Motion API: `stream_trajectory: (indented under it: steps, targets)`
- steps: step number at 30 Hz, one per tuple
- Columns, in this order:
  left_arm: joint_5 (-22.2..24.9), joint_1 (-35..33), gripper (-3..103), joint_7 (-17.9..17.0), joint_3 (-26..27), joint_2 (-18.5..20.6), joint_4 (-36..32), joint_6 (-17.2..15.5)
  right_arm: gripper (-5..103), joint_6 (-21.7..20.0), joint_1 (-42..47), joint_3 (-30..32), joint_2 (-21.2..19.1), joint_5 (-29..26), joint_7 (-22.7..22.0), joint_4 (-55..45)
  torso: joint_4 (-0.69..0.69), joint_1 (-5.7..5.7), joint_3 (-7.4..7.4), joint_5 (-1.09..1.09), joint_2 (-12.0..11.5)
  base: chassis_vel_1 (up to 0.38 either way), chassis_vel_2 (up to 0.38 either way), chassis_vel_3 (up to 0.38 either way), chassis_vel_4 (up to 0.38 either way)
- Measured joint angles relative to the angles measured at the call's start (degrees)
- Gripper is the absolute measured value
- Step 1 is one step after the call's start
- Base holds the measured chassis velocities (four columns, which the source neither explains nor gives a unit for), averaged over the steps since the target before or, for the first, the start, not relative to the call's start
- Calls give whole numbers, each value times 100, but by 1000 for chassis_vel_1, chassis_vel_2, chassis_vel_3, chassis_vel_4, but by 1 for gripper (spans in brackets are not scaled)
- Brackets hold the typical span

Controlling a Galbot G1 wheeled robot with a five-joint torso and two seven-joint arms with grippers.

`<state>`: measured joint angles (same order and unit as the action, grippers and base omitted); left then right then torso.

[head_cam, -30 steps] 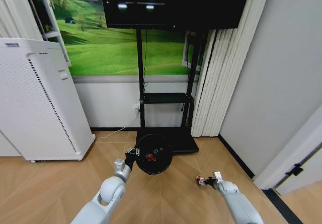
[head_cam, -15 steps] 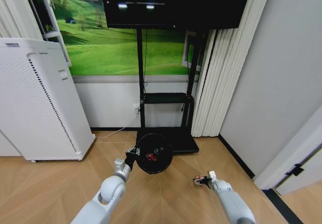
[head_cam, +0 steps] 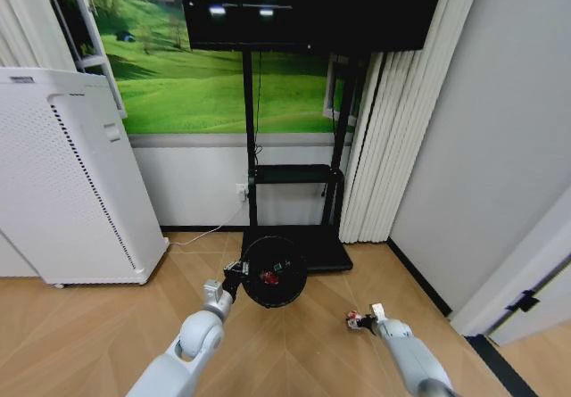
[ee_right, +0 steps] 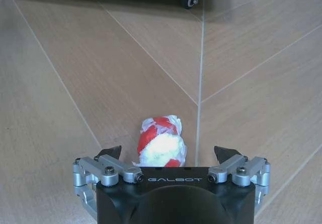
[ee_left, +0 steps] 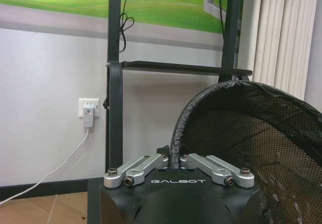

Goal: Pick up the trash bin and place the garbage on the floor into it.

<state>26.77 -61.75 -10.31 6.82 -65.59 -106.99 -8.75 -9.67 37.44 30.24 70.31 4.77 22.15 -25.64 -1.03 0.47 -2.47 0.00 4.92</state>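
My left gripper (head_cam: 235, 276) (ee_left: 174, 158) is shut on the rim of the trash bin (head_cam: 274, 272), a black mesh wastebasket (ee_left: 241, 128) held off the floor and tipped so its mouth faces me. A red piece (head_cam: 268, 277) lies inside it. On the wooden floor to the right sits a small crumpled red-and-white piece of garbage (head_cam: 354, 318) (ee_right: 161, 141). My right gripper (head_cam: 363, 320) (ee_right: 168, 153) is low over the floor and open. One fingertip stands on each side of the piece, and neither touches it.
A tall white perforated appliance (head_cam: 71, 183) stands at the left. The black screen stand (head_cam: 294, 174) and its wheeled base (ee_right: 189, 1) are just behind the bin. Curtains (head_cam: 393, 138) and a grey wall (head_cam: 500, 147) close the right side. Open floor (head_cam: 89, 334) lies at the left front.
My right arm has slid a little to the left along the floor, bringing its gripper around the red-and-white piece. The left arm and bin have stayed put.
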Motion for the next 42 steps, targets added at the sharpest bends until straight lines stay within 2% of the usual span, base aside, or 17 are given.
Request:
stream_trajectory:
  steps: [3, 5, 7, 8, 10, 12, 13, 16, 17, 20, 23, 30, 32, 36, 38, 40, 42]
  targets:
    - [2, 36, 4, -33, -22, 2, 4, -5, 97, 17, -5, 1, -6, 2, 2, 21, 1, 0, 0, 0, 0, 0, 0, 0, 0]
    - [19, 74, 4, -66, -34, 15, 4, -15, 88, 22, -14, 1, 1, 0, 8, 21, 1, 0, 0, 0, 0, 0, 0, 0, 0]
    - [22, 79, 4, -70, -34, 17, 4, -15, 88, 23, -19, 1, 4, -2, 9, 21, 1, 0, 0, 0, 0, 0, 0, 0, 0]
    - [24, 82, 4, -76, -33, 19, 0, -17, 77, 25, -32, -2, 10, -3, 13, 21, 2, 0, 0, 0, 0, 0, 0, 0, 0]
    - [24, 76, 4, -77, -29, 20, -5, -17, 77, 28, -36, -4, 12, -2, 15, 22, 1, 0, 0, 0, 0, 0, 0, 0, 0]
    - [17, 34, 4, -77, -10, 26, -32, -17, 65, 36, -41, -7, 19, -1, 20, 22, 2, 0, 0, 0, 0, 0, 0, 0, 0]
    - [17, 34, 4, -77, -10, 26, -32, -17, 65, 36, -41, -7, 19, -1, 20, 22, 2, 0, 0, 0, 0, 0, 0, 0, 0]
    - [4, -6, 4, -77, 14, 38, -66, -17, 49, 39, -31, -7, 27, 1, 22, -12, 2, 0, 0, 0, 0, 0, 0, 0, 0]
    - [4, -6, 4, -77, 14, 38, -66, -17, 49, 39, -31, -7, 27, 1, 22, -12, 2, 0, 0, 0, 0, 0, 0, 0, 0]
    - [3, -6, 4, -77, 16, 47, -91, -17, 33, 50, 4, -6, 31, 17, 22, -65, 1, 0, 0, 0, 0, 0, 0, 0, 0]
    - [2, -4, 4, -82, 15, 47, -102, -17, 27, 60, 26, -5, 25, 27, 22, -98, 1, 0, 0, 0, 0, 0, 0, 0, 0]
    - [-38, -61, 4, -100, 17, 13, -108, -17, 25, 60, 309, 7, -78, -156, 20, -535, 3, 0, 0, 0, 0, 0, 0, 0, 0]
    - [-69, -66, 4, -112, 41, -52, -91, -16, 25, -137, 868, 17, -279, -635, 22, -1308, 2, 0, 0, 1, 0, 0, 0, 0, 0]
    - [-93, -53, 4, -134, 54, -152, -42, -14, 25, -322, 1386, 107, -481, -1023, -12, -2037, -2, 0, 0, 3, 0, 0, 0, 0, 0]
    - [-97, -35, 4, -158, 73, -226, -14, -13, 25, -373, 1750, 290, -689, -1270, -115, -2605, -1, -1, 1, -1, 0, 0, 0, 0, 0]
    - [-97, -33, 4, -162, 79, -234, -6, -13, 25, -371, 1803, 327, -720, -1300, -143, -2681, -1, -1, 1, -1, 0, 0, 0, 0, 0]
    - [-75, -12, 4, -242, 173, -303, 80, -13, 25, -327, 2195, 842, -856, -1514, -323, -3290, 4, -1, 1, 5, 0, 0, 0, 0, 0]
